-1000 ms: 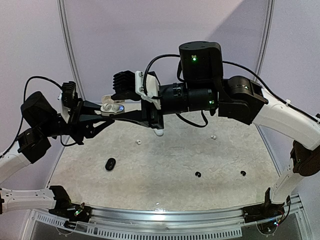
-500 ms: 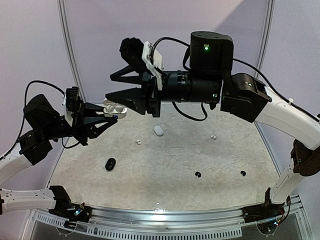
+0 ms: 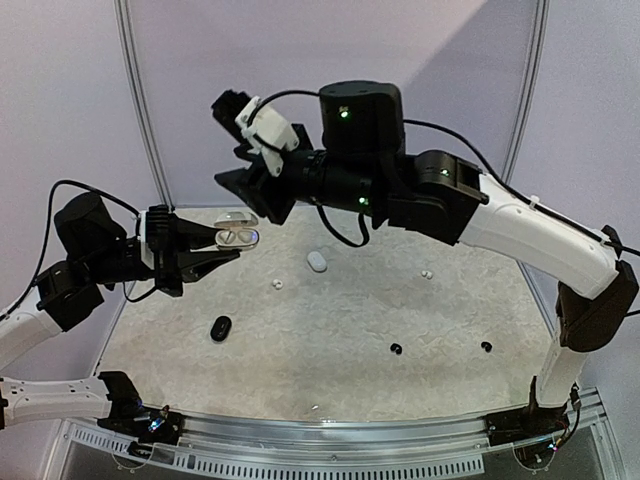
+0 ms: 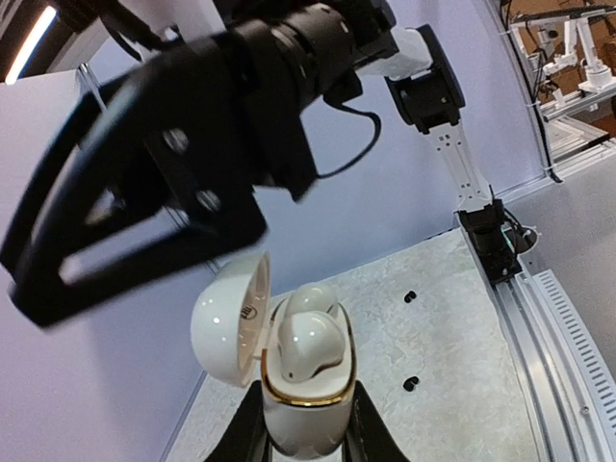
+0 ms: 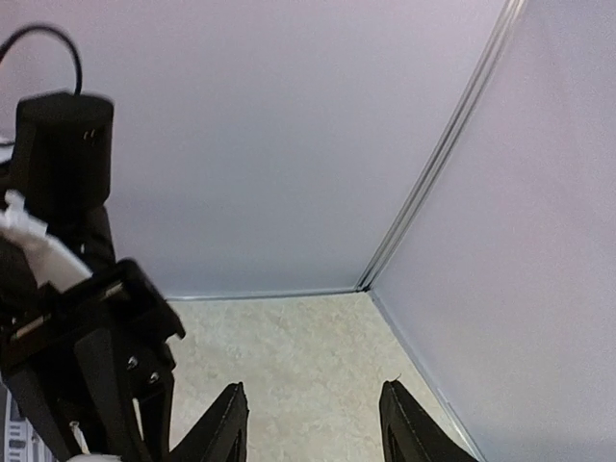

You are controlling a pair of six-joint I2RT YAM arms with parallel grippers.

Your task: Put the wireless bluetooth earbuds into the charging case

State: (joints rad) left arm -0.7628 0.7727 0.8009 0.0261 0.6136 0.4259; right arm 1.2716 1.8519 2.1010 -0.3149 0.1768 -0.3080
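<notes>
Clamping the open white charging case over the counter at left, the left pincer holds it long axis left-right, mouth upward. Two white earbuds sit inside, and the mark on the lid is unreadable. The right pincer hangs apart, empty.

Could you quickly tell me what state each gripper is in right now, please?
Left gripper: shut on the white charging case, whose lid is open.
Right gripper: open, holding nothing.

Pale lilac walls, slim white corner posts, speckled off-white tabletop, ribbed metal rail at front
</notes>
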